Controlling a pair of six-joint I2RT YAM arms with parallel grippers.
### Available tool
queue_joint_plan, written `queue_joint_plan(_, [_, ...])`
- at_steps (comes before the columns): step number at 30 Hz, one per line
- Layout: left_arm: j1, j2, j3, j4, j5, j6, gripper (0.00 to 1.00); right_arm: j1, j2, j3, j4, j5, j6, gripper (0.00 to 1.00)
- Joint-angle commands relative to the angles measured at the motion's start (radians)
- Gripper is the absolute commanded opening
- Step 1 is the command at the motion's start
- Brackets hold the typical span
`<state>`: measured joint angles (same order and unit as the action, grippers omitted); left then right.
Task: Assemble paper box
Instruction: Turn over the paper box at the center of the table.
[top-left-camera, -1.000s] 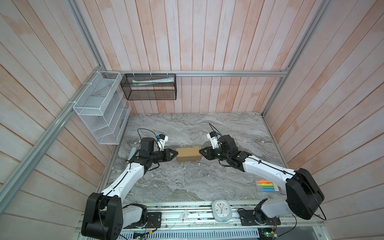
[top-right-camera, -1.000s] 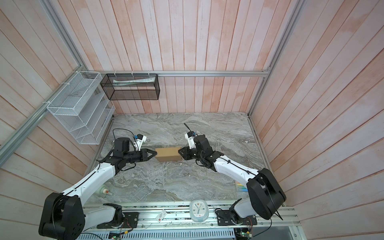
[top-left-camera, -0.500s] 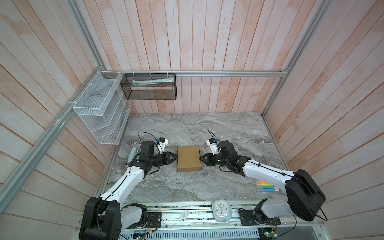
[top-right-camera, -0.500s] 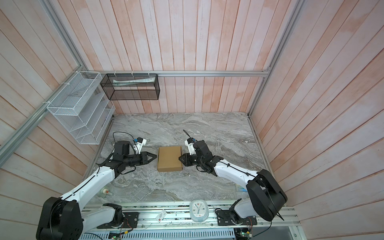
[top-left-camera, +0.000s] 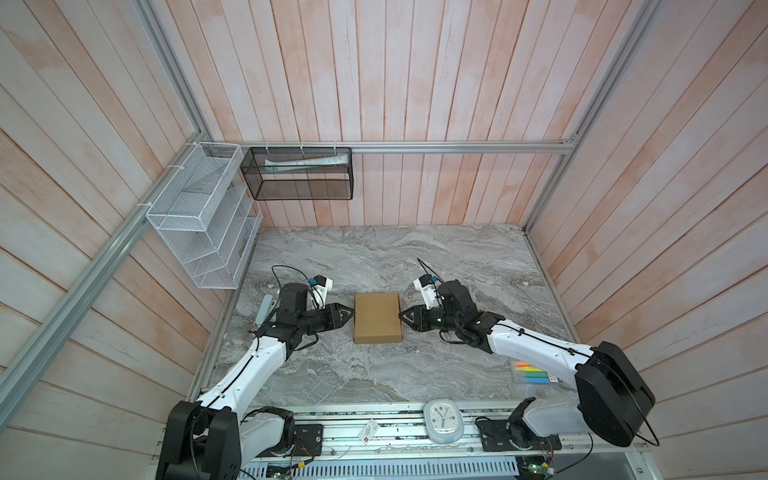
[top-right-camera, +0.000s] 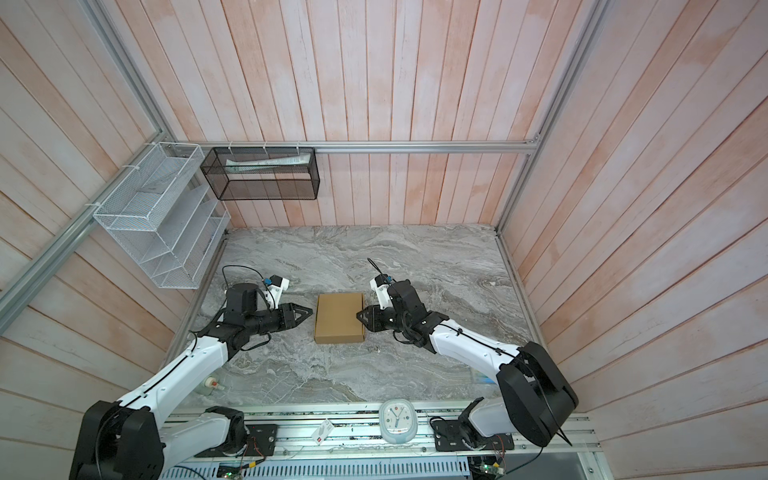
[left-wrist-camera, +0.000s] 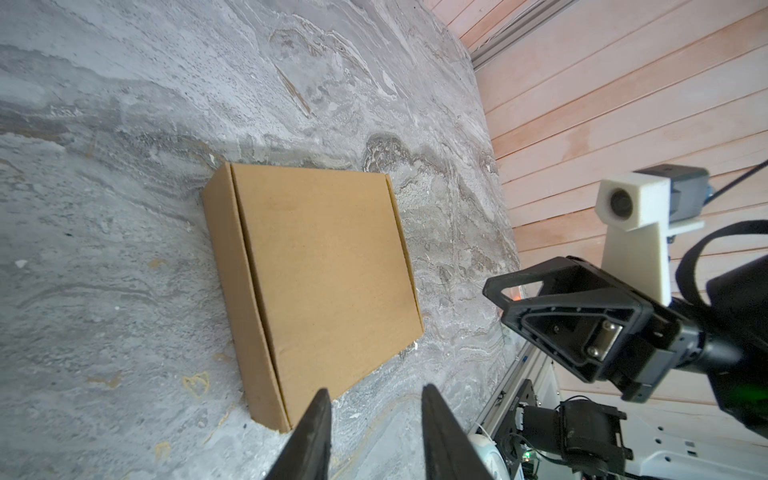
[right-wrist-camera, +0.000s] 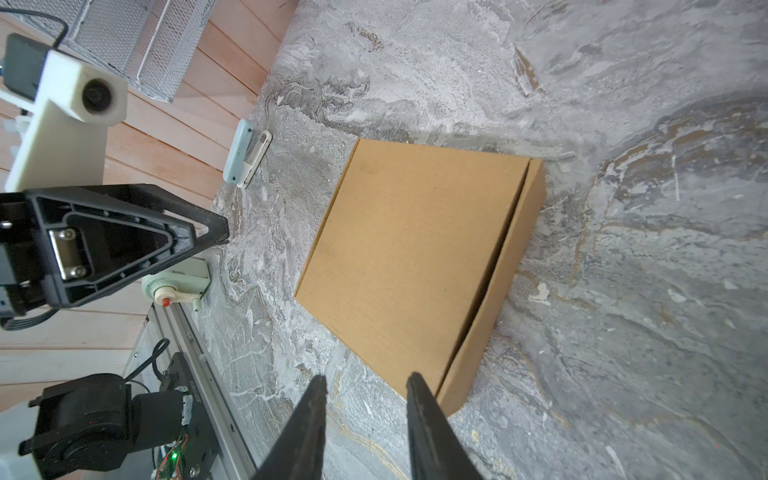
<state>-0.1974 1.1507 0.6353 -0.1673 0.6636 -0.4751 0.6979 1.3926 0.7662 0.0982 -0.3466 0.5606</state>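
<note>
Plain brown paper box (top-left-camera: 377, 318), same shade all over. Table (top-left-camera: 374, 374) under the box is grey with whitish marble veining. My left gripper (top-left-camera: 350, 312) and right gripper (top-left-camera: 401, 317) either side of the box are black, arms (top-left-camera: 257, 361) white, walls (top-left-camera: 415, 83) pinkish planks

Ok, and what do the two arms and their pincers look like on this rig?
Both the left arm and right arm have white link shells, black joint housings and a thin black cable running along them. The left pincer and right pincer are black, with tapering triangular fingers. A white camera mount sits on each wrist.
</note>
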Motion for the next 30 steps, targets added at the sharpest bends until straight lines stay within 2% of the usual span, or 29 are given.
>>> queue_joint_plan(1, [-0.004, -0.030, -0.016, 0.032, -0.041, -0.002, 0.41, 0.003, -0.008, -0.013, 0.023, 0.017, 0.010, 0.37])
queue_joint_plan(3, [-0.003, -0.035, -0.016, 0.036, -0.052, 0.002, 0.41, 0.003, -0.002, -0.015, 0.033, 0.022, 0.010, 0.40])
queue_joint_plan(10, [-0.003, -0.042, -0.026, 0.070, -0.070, 0.005, 0.53, 0.003, -0.046, -0.062, 0.103, 0.102, 0.021, 0.53])
queue_joint_plan(15, [-0.002, -0.061, -0.020, 0.059, -0.099, 0.027, 0.55, 0.003, -0.117, -0.110, 0.153, 0.178, 0.019, 0.55])
queue_joint_plan(23, [0.004, -0.111, -0.018, 0.065, -0.159, 0.038, 0.63, 0.002, -0.243, -0.186, 0.185, 0.331, -0.005, 0.62])
queue_joint_plan(27, [0.007, -0.133, -0.012, 0.061, -0.190, 0.051, 0.70, -0.006, -0.297, -0.213, 0.184, 0.389, -0.022, 0.67])
queue_joint_plan(30, [0.011, -0.147, -0.002, 0.048, -0.219, 0.066, 0.82, -0.014, -0.330, -0.234, 0.184, 0.426, -0.040, 0.71])
